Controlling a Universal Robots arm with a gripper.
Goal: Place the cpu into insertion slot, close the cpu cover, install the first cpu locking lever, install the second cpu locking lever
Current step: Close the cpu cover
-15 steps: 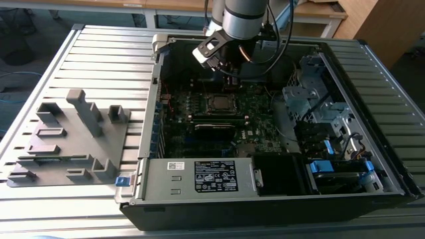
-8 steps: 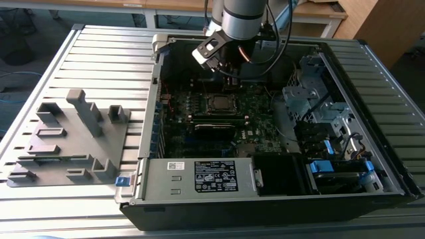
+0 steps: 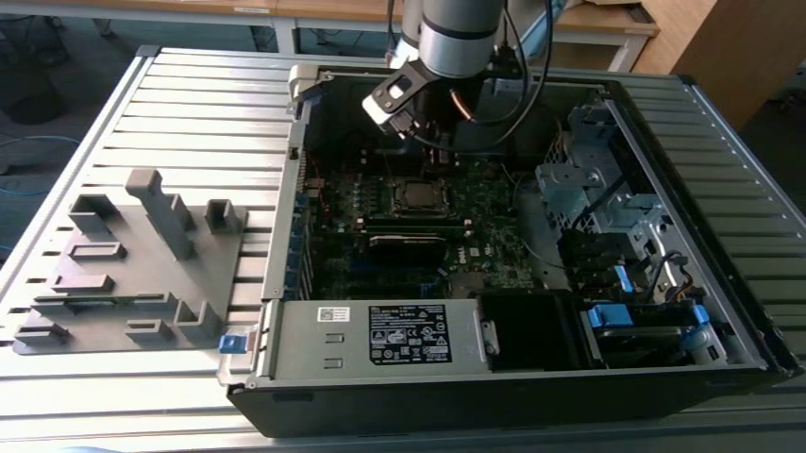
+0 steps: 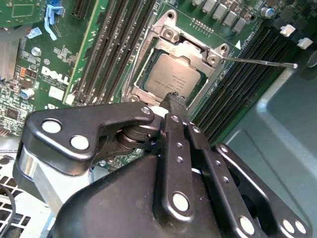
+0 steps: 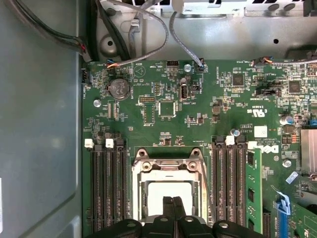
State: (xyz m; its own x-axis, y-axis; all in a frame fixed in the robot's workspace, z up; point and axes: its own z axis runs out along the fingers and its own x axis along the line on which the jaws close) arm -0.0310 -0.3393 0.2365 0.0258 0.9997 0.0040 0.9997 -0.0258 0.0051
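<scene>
Arm: your arm (image 3: 454, 38) reaches down into the open computer case (image 3: 504, 401), upper centre of the exterior view, case on the slatted counter (image 3: 189, 113).
Tool: the tool (image 4: 174, 99) is pinched narrow, fingers together, nothing between them.
Tool position: the tip is right over the cpu (image 4: 171, 77); you can't tell if it touches.
Cpu: seated flat in the slot (image 4: 140, 84), mid-case in the exterior view.
Cover: the cover (image 5: 166, 167) is down, framing the cpu.
Lever: one thin lever (image 4: 257, 62) juts out across the memory slots (image 4: 237, 74).
</scene>
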